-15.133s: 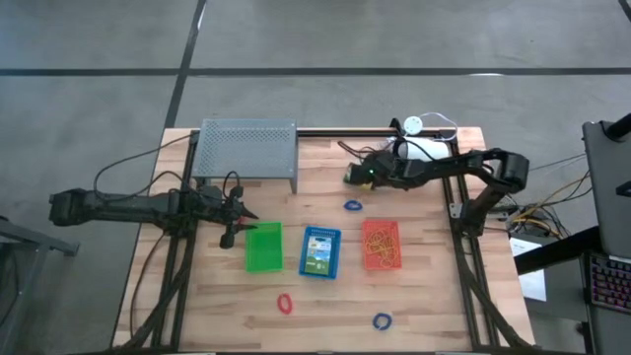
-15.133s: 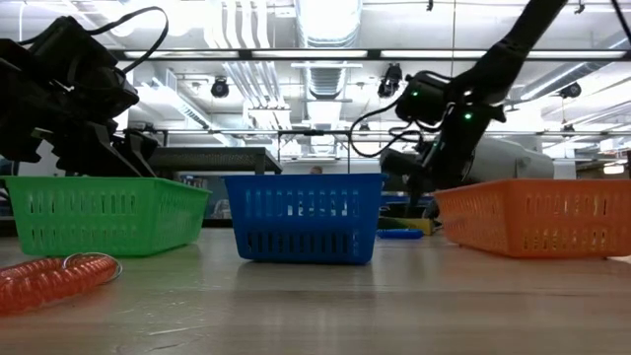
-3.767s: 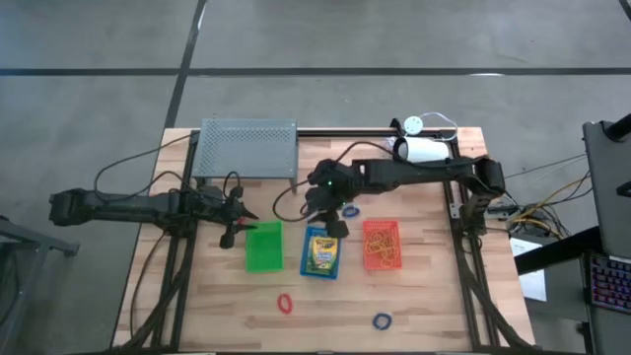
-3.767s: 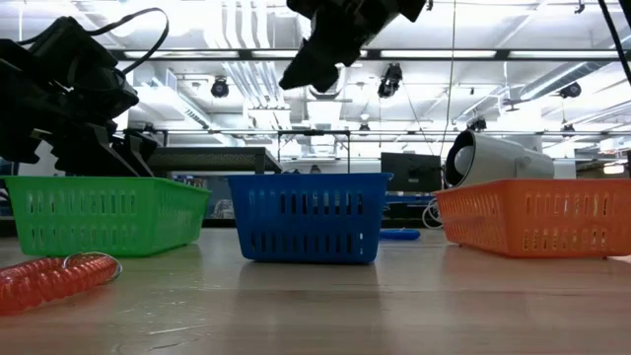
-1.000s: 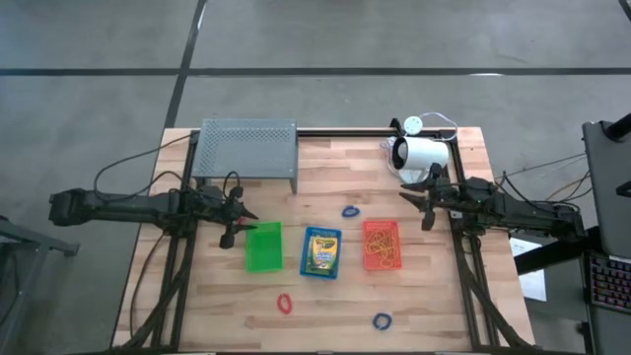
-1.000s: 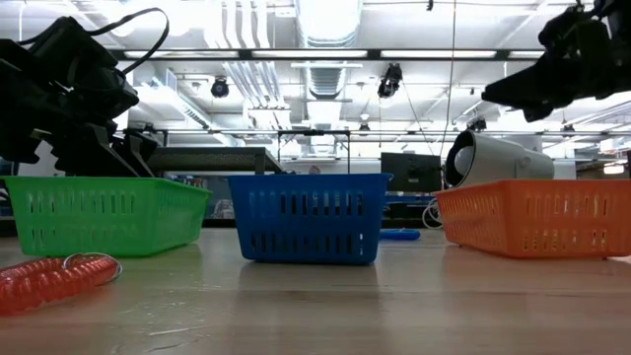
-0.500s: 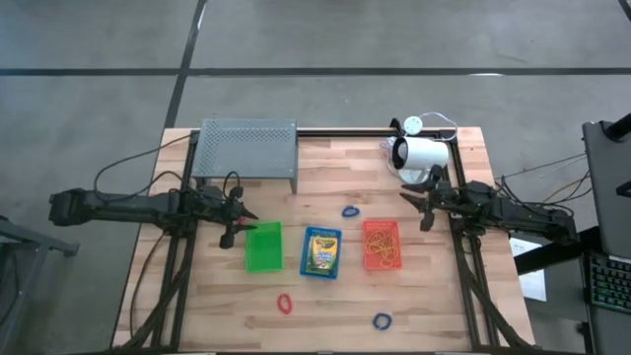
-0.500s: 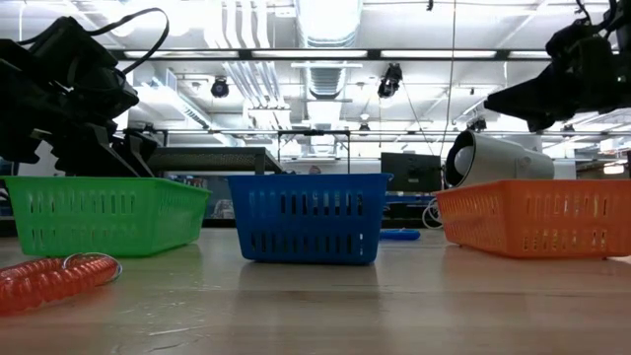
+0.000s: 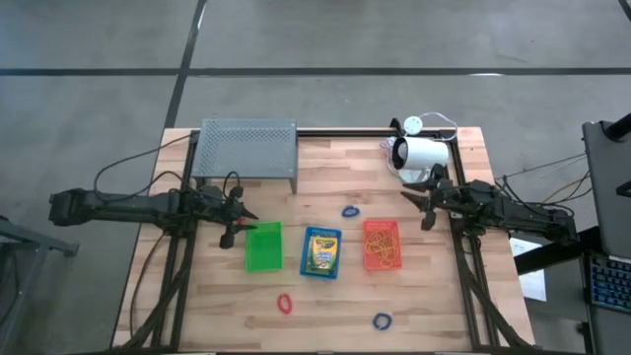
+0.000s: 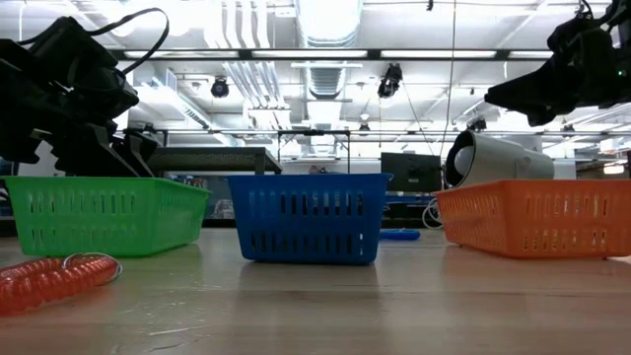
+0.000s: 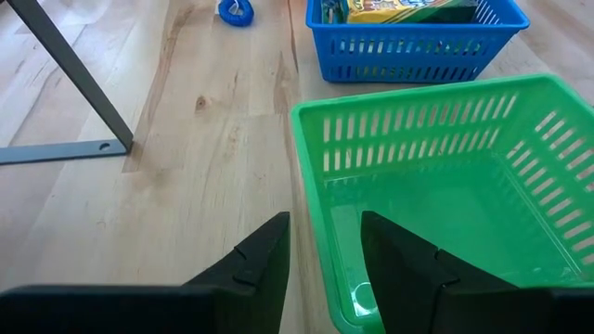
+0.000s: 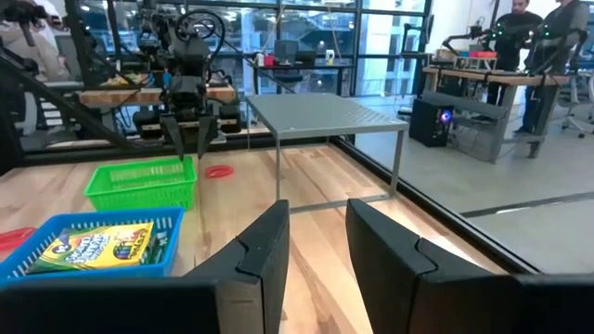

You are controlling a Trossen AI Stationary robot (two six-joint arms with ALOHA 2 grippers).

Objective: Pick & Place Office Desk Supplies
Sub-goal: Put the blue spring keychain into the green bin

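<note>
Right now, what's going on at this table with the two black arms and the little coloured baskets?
Two robot arms are sorting desk supplies into small plastic baskets. The yellow-green crayon box already lies in the blue basket, and thin orange rubber bands fill the orange basket. The green basket is empty. The left gripper hovers open at its edge; the right gripper waits open, holding nothing. Red and blue loops lie loose on the wooden table.

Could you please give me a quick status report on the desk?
Both end effectors open, empty, left beside green basket, right near lamp. Crayon box in blue basket. Nothing in the way.
</note>
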